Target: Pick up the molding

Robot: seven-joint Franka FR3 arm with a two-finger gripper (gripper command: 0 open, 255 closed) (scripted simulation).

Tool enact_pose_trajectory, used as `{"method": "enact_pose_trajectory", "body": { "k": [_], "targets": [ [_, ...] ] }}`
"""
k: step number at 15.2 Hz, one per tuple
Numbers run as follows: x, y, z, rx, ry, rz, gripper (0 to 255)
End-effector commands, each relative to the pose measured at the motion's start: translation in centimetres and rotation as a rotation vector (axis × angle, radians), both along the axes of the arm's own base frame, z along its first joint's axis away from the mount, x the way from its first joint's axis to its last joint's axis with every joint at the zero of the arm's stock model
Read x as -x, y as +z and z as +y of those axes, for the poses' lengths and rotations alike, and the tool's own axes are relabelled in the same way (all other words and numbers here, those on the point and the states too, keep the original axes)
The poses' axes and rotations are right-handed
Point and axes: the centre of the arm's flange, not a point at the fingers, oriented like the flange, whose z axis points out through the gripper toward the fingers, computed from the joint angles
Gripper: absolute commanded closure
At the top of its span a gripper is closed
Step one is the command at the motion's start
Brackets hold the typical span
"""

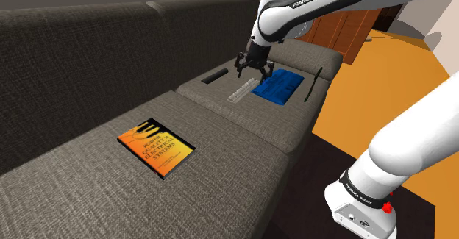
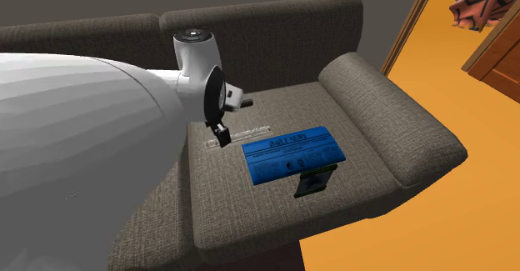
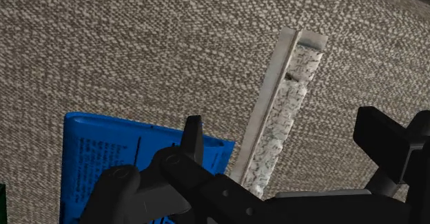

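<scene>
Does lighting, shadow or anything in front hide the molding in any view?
Shoulder view: evenly lit, molding plain by the hand. Second exterior view: the white arm covers the left, molding partly hidden. Wrist view: no glare, molding plain between open fingers.

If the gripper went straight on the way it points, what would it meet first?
Probably the pale molding, lying on the sofa cushion in line between the open fingers of the gripper. The blue book is close to one finger; depth is unclear.
</scene>
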Motion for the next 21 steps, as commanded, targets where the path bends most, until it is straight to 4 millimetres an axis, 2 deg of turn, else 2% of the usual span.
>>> {"method": "enact_pose_trajectory", "body": {
  "k": [1,5,12,15,16,21],
  "targets": [
    [-1.8,-2.0,-0.7,-0.02,-0.106,-0.002,0],
    [-5.1,-5.7,-2.4,-0.06,-0.303,-0.005,0],
    [-5.1,-9.4,-2.4,-0.06,-0.303,-0.005,0],
    [-5.1,-9.7,-2.4,-0.06,-0.303,-0.005,0],
    [-5.1,-9.8,-2.4,-0.06,-0.303,-0.005,255],
    [-5.1,-9.8,-2.4,-0.06,-0.303,-0.005,255]
  ]
}}
